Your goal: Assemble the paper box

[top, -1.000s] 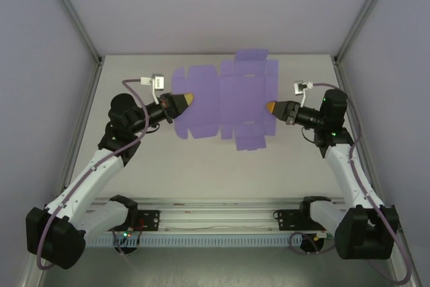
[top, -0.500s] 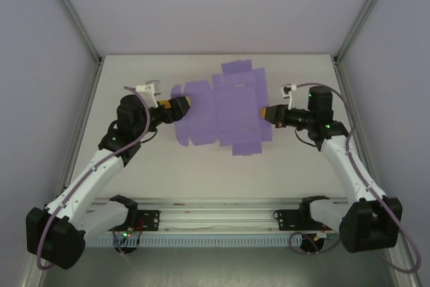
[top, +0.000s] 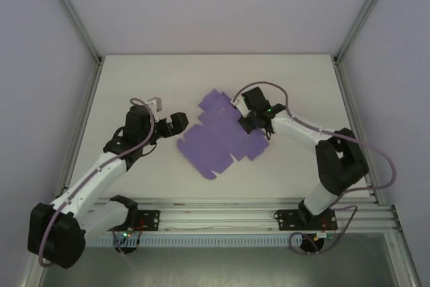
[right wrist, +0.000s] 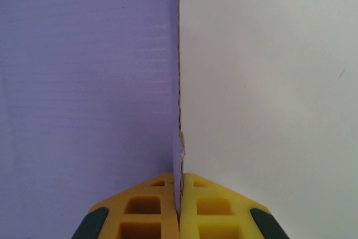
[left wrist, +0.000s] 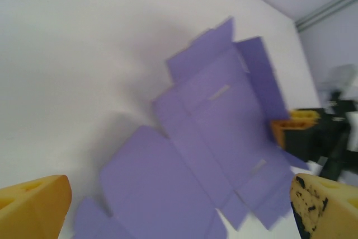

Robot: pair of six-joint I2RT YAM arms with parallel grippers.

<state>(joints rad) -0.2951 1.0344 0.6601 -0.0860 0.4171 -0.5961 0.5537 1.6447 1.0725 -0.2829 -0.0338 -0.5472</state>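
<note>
The paper box (top: 218, 138) is a flat purple die-cut sheet with flaps, lying slantwise across the middle of the table. My right gripper (top: 258, 127) is shut on the sheet's right edge; in the right wrist view the yellow fingertips (right wrist: 151, 205) pinch the thin paper edge (right wrist: 89, 82) between them. My left gripper (top: 181, 123) stands wide open just left of the sheet, apart from it. The left wrist view has its two yellow fingertips (left wrist: 33, 202) far apart with the sheet (left wrist: 207, 138) beyond them and the right gripper's fingers (left wrist: 291, 127) on the sheet's far side.
The white table (top: 134, 85) is walled by pale panels with metal posts at the left (top: 87, 65) and right (top: 349, 65). A metal rail (top: 215, 216) with the arm bases runs along the near edge.
My left gripper has let go of the sheet, opened wide and pulled back slightly. The right arm has swung inward, dragging and turning the sheet so it now lies diagonally, closer to the centre.
</note>
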